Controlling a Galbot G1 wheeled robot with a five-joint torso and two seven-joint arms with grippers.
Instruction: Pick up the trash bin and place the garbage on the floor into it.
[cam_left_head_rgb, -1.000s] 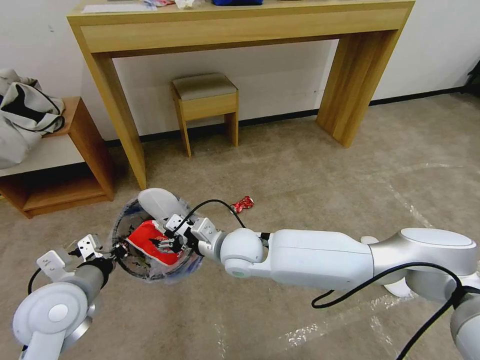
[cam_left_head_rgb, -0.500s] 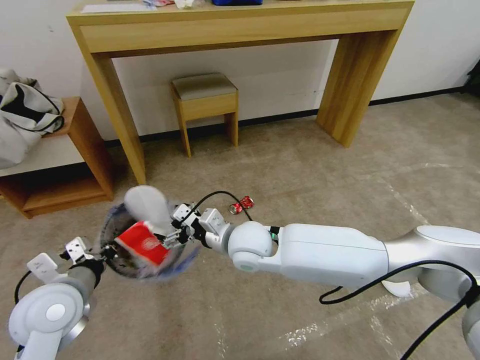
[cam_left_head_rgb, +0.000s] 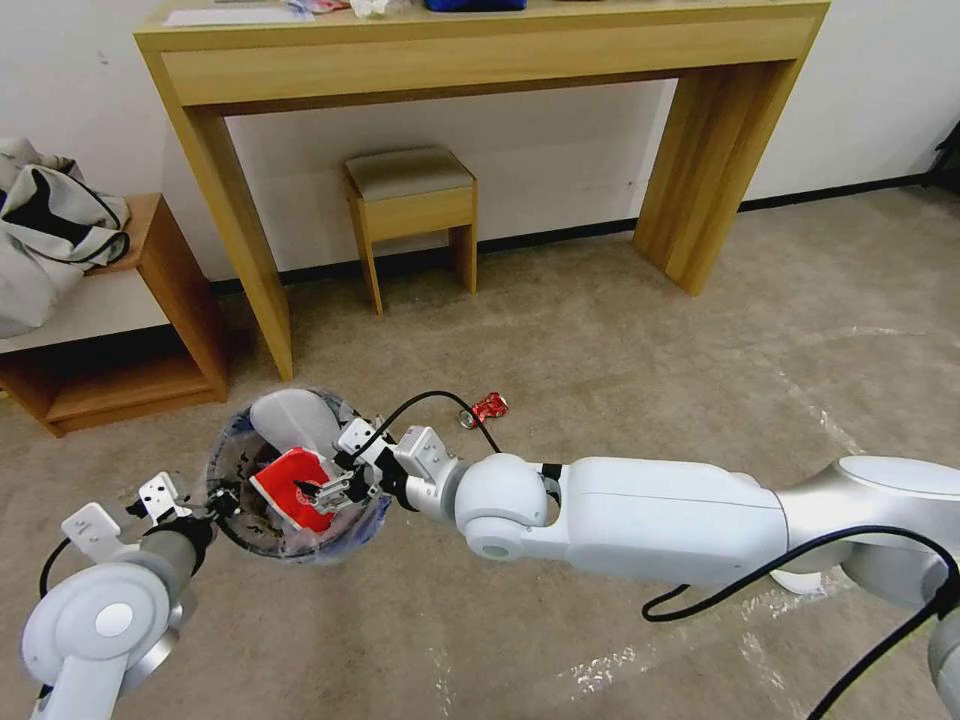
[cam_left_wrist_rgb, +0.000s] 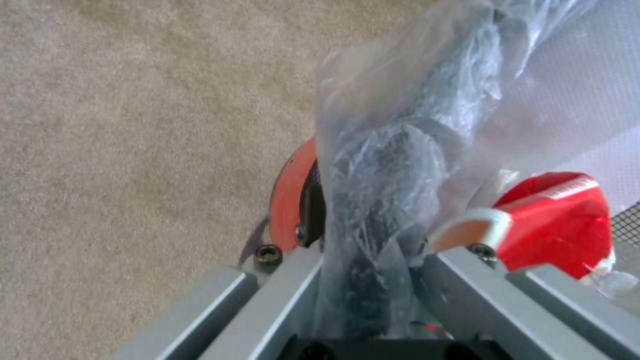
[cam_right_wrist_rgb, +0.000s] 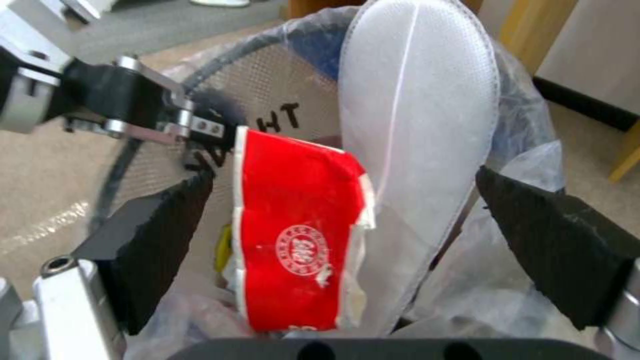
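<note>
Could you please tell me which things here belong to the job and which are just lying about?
Job: bin, held by left gripper; cup and insole in it; right gripper; can on carpet.
Lying about: desk, stool, bag, shelf.

White arms (cam_left_head_rgb: 650, 515), black cables (cam_left_head_rgb: 740, 585)

Bin (cam_left_head_rgb: 232, 520) base hidden by its plastic liner (cam_left_wrist_rgb: 400, 165); insole (cam_right_wrist_rgb: 413, 125) lower end hidden inside; cup (cam_right_wrist_rgb: 297, 235) bottom cut off by the wrist mount.
</note>
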